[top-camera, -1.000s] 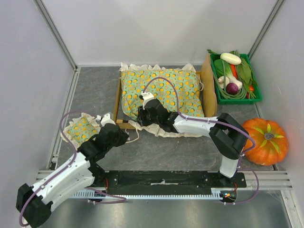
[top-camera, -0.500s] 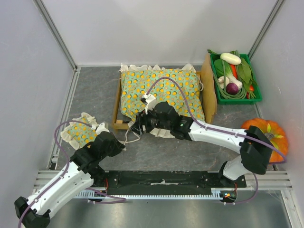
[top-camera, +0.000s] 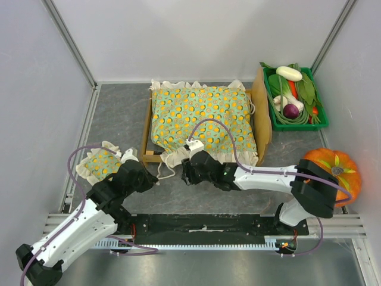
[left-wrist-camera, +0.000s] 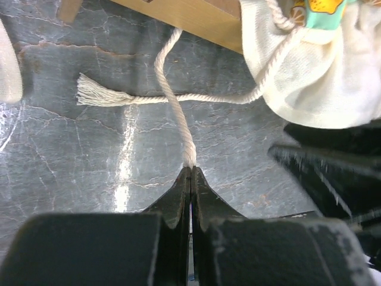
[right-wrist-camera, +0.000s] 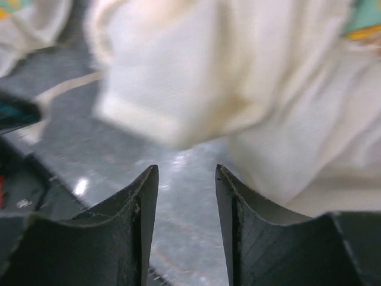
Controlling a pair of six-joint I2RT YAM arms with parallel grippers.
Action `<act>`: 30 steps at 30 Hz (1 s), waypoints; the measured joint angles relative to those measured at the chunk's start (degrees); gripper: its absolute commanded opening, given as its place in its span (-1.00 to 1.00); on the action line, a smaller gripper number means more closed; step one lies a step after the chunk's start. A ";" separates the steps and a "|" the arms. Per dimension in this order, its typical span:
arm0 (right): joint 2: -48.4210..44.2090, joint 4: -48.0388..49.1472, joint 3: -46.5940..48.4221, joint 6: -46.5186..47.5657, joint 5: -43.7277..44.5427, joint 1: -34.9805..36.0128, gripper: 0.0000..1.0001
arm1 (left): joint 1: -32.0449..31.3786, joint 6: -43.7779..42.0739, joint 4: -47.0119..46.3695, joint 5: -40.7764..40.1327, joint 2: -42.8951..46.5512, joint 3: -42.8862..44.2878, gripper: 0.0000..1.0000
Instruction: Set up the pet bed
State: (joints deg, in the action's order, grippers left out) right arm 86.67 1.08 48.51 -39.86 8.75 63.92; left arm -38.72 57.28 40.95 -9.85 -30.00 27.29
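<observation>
At the far middle of the table the pet bed already holds its cushion, our left gripper pinches the white cord, our right gripper stands open and empty, and we judge the small pillow not yet placed.

Right wrist cam: my right pincer sits with jaws apart and nothing between them. Both fingers are dark, sharp in frame and low over the grey marbled bench. Just ahead is a heavily blurred fold of cream cloth, draped down to the bench and filling most of the upper frame. There's a sliver of green-and-orange print top right. A pale cord runs across the bench at left. A dark shape is at the left edge; I can't tell what it is.
</observation>
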 measured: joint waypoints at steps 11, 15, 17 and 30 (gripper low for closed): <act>-0.24 -6.43 -3.08 9.01 12.24 -13.97 0.12 | -0.09 -3.85 -5.60 4.46 -5.01 -0.13 -0.96; -3.34 -8.39 -6.14 12.76 13.16 -18.47 0.13 | -1.55 -4.02 -9.79 6.54 -5.51 -2.47 -0.96; -3.50 -9.14 -6.54 14.01 12.92 -20.39 0.13 | -2.97 -4.00 -10.97 7.15 -5.55 -3.54 -0.96; -15.47 -1.60 -12.00 5.84 1.88 -9.46 0.34 | -21.44 1.68 -16.68 -1.86 -12.37 -6.43 -0.96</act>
State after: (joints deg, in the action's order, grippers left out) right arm 71.20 -0.51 36.51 -34.02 10.63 54.46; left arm -60.16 58.96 24.27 -11.70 -42.37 20.86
